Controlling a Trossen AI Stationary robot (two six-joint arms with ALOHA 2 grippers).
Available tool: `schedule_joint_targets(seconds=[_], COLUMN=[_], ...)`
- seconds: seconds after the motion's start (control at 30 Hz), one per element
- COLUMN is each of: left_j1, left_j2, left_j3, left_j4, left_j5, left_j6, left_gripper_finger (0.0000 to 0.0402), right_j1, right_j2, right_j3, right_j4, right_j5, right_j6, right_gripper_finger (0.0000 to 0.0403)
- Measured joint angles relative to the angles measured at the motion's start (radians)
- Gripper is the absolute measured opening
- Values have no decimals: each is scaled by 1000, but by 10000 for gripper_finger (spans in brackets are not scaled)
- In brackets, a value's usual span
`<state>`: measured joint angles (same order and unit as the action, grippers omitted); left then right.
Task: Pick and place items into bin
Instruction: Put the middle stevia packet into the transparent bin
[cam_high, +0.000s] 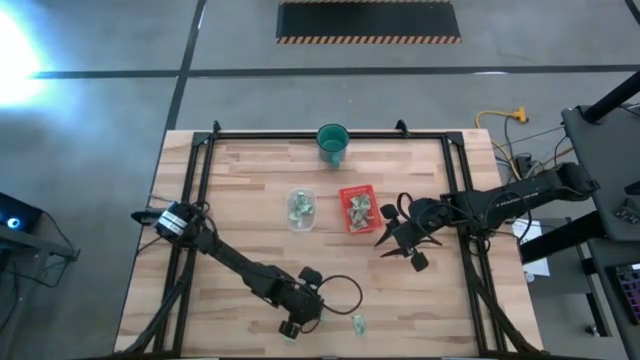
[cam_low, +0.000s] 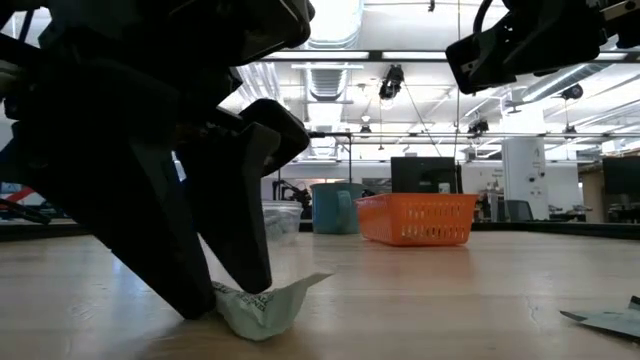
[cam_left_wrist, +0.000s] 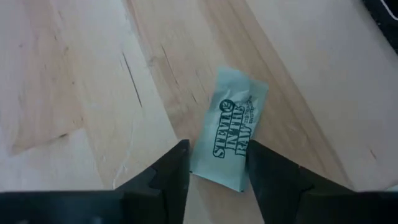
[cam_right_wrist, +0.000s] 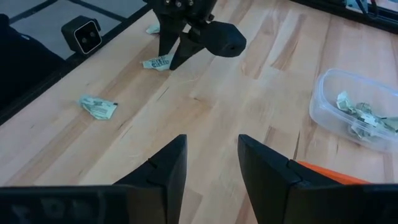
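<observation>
Wood tabletop (cam_high: 250, 200): carried a clear tub (cam_high: 301, 210), an orange bin (cam_high: 356, 209) and a teal cup (cam_high: 332, 143).
Packet (cam_left_wrist: 228, 134): pale green, flat, printed; it lay on the tabletop near the front edge, between the left gripper's fingers.
Left gripper (cam_left_wrist: 216, 167): down at the front of the tabletop, fingers spread to either side of the packet's near end; in the low view the tips stood on or against it, but I could not tell whether they pinched it.
Second packet (cam_high: 358, 323): lay loose just beside the left gripper, apart from it.
Other packets: some lay in the tub and some in the bin.
Right gripper (cam_high: 404, 240): hovered just beside the bin, fingers spread, holding nothing.
Handling: the packet looked very light, thin and limp, its free end curled up off the wood; it would likely crumple or slide, not resist.
Hold: best taken across the narrow width near the middle, tips pressed to the wood so they catch both long edges.
</observation>
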<state>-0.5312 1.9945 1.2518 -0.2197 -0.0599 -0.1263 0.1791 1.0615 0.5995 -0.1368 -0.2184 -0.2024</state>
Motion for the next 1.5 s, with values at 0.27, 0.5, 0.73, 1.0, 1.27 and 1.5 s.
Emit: schedule_joint_targets(seconds=[0.27, 0.5, 0.73, 1.0, 1.27, 1.5], left_j1=[-1, 2, 7, 16, 51, 146], left_j2=[-2, -6, -41, -56, -137, -272], left_j3=[1, 10, 9, 7, 15, -12], left_j4=[-16, -30, -38, -52, -262, -456], left_j5=[-45, -73, -111, -181, -419, -570], left_j6=[-2, 0, 0, 1, -34, -107], left_gripper_finger=[85, 39, 3, 1, 1, 0], right_j1=[0, 0, 0, 0, 0, 0], right_j2=[0, 0, 0, 0, 0, 1], right_j3=[0, 0, 0, 0, -1, -1], right_j4=[0, 0, 1, 0, 0, 7], right_j5=[0, 0, 1, 1, 1, 1], right_j6=[0, 0, 5, 11, 11, 12], right_gripper_finger=[134, 128, 123, 124, 116, 117])
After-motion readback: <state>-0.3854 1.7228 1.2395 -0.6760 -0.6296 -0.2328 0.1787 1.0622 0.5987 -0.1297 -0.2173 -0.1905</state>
